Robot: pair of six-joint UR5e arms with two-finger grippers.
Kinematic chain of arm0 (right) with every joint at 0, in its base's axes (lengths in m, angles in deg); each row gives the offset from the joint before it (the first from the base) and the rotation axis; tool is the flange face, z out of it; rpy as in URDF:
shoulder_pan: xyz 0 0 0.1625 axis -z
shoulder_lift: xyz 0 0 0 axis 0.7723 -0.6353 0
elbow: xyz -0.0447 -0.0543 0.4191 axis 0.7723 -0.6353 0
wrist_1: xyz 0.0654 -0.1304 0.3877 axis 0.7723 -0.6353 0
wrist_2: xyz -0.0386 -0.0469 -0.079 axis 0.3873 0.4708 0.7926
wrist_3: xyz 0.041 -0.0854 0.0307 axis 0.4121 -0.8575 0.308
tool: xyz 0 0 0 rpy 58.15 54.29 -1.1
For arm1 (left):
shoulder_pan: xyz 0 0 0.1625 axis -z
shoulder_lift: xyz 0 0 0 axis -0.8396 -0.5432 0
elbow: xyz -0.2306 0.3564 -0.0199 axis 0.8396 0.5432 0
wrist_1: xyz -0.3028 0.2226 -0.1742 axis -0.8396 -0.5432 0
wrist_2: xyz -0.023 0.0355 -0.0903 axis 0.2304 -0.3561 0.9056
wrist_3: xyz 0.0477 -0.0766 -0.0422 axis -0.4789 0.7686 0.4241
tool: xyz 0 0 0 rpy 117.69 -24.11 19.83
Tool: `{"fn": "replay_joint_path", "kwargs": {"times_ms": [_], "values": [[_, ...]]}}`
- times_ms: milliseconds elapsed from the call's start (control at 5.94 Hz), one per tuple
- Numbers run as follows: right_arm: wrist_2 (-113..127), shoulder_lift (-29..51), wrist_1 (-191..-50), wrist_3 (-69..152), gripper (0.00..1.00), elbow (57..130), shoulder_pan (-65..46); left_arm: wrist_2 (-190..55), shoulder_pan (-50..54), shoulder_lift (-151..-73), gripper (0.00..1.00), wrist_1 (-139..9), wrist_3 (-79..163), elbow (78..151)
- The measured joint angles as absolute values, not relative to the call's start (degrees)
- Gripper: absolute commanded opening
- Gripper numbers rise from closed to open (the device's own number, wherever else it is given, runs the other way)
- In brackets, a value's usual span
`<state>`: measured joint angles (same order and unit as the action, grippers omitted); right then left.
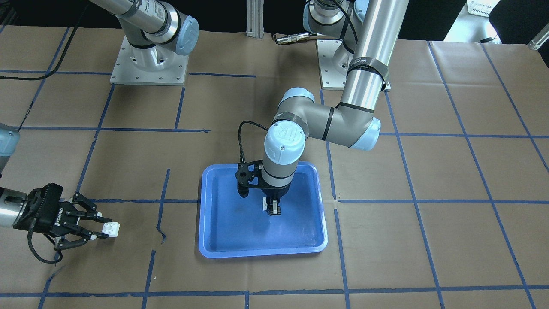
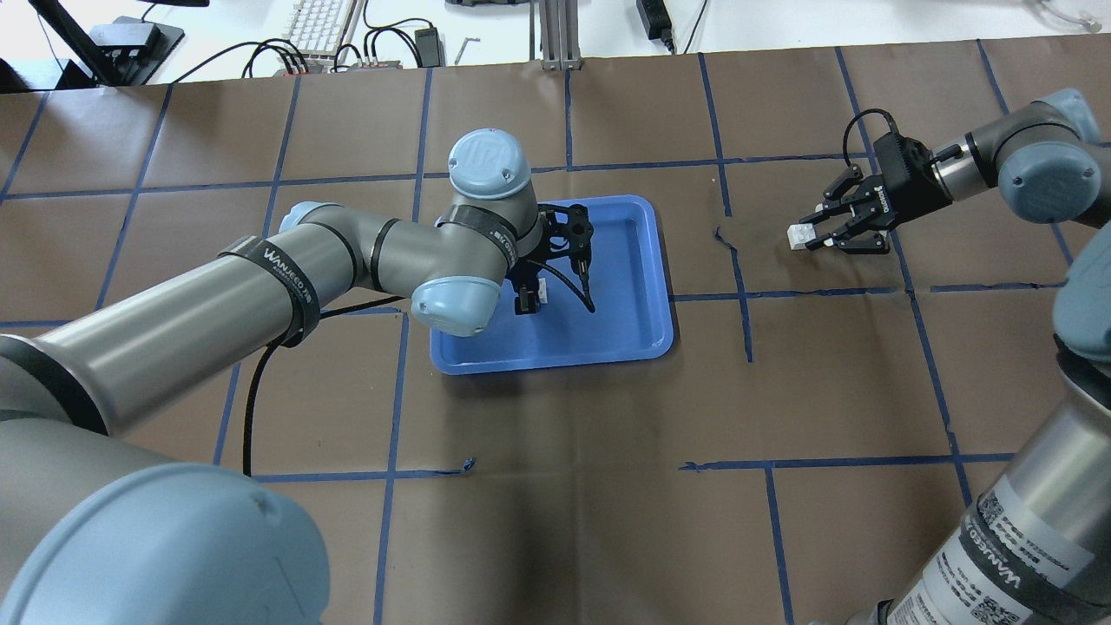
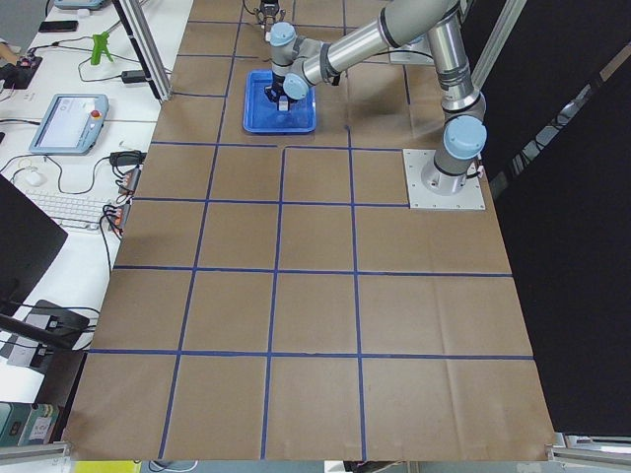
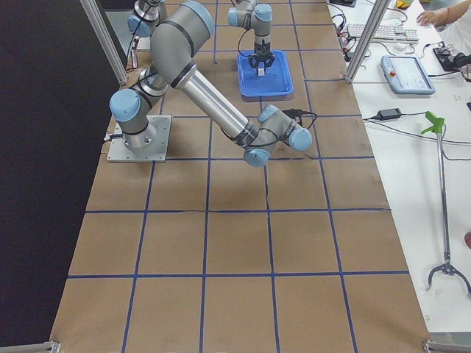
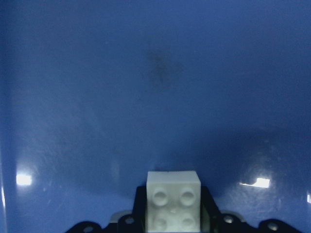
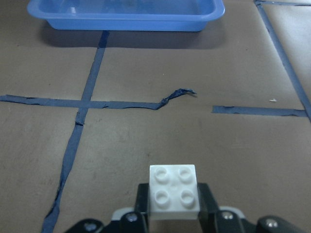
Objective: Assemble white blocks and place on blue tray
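Observation:
The blue tray (image 1: 223,244) lies mid-table on brown paper. My left gripper (image 1: 273,210) points straight down inside the tray and is letting go of a white block (image 5: 173,201) just above the tray floor (image 5: 155,73). That block also shows in the overhead view (image 2: 542,291). My right gripper (image 2: 809,233) lies low and tilted over the table, well to the side of the tray (image 2: 647,330). It is shut on the second white block (image 6: 174,191), studs up, also seen in the front view (image 1: 112,228). The tray (image 6: 126,22) lies ahead of it.
Blue tape lines grid the paper, with a torn, lifted strip (image 6: 177,93) between the right gripper and the tray. The arm base plates (image 1: 148,64) stand at the robot's side of the table. A keyboard and cables (image 2: 321,26) lie beyond the far edge.

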<state>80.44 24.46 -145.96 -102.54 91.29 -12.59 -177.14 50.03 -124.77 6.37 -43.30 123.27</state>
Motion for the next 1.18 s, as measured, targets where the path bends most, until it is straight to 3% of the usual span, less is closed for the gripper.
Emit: {"fn": "replay_joint_path", "kwargs": {"times_ms": [336,841,1178], "values": [[80.4,17.8,-140.9,-100.3,0.24,91.4,-13.0,-177.4,49.8,-122.3,0.98,3.9,-43.2,121.6],[79.8,10.3,-135.0,-99.7,0.24,93.7,-16.1,-177.7,49.1,-112.8,0.97,-19.2,-37.9,109.9],[76.3,8.9,-135.4,-96.5,0.25,95.6,-22.0,-177.5,45.3,-104.1,0.99,-31.7,-27.4,106.5]]}}
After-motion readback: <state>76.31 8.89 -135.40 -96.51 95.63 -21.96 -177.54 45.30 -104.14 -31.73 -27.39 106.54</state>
